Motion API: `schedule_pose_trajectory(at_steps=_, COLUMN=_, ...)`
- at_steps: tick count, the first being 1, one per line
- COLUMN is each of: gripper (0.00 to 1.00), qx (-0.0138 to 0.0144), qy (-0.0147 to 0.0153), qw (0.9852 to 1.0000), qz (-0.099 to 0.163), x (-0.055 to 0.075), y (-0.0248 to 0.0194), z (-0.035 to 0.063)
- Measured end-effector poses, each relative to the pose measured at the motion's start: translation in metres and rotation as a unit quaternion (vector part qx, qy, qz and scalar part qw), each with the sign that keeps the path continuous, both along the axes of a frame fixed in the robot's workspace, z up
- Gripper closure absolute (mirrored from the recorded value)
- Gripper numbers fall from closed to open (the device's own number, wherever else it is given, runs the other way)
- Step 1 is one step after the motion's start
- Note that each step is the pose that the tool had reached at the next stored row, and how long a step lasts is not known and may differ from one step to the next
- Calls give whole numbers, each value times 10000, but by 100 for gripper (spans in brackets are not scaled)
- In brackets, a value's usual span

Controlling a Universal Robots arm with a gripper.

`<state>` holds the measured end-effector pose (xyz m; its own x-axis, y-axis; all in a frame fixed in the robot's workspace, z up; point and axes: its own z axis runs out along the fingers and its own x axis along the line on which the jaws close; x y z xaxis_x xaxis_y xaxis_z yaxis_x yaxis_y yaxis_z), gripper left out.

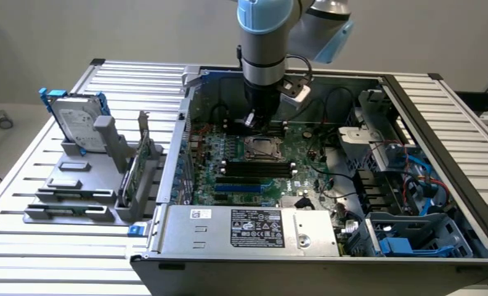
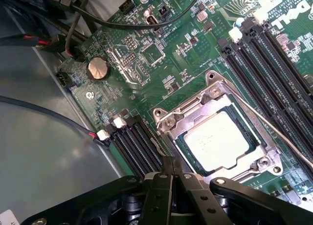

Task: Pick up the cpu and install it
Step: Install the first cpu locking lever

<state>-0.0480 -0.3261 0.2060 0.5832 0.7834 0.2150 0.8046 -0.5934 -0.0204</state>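
cpu, flat square silver-grey metal chip (image 2: 220, 139): lies seated in steel socket frame (image 2: 172, 121) on green motherboard (image 2: 188, 51) | black gripper (image 2: 169, 164): fingers closed together, empty, just beside frame | placing judged done

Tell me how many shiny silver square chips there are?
1. The cpu lies in the socket frame on the green motherboard, close to the gripper. More could be hidden behind the arm or cables.

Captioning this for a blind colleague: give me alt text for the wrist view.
The cpu sits in its metal socket frame on a green motherboard. The gripper, fingers shut and empty, hangs just beside the socket, near black memory slots.
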Motion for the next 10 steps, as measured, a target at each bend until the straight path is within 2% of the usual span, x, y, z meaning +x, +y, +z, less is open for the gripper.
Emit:
schedule_pose_trajectory(at_steps=5, gripper=89, qx=2, qy=-1, qw=10000, qz=0, x=-4, y=49, z=5)
schedule_pose_trajectory(at_steps=10, gripper=89, qx=1, qy=-1, qw=10000, qz=1, x=-4, y=51, z=11)
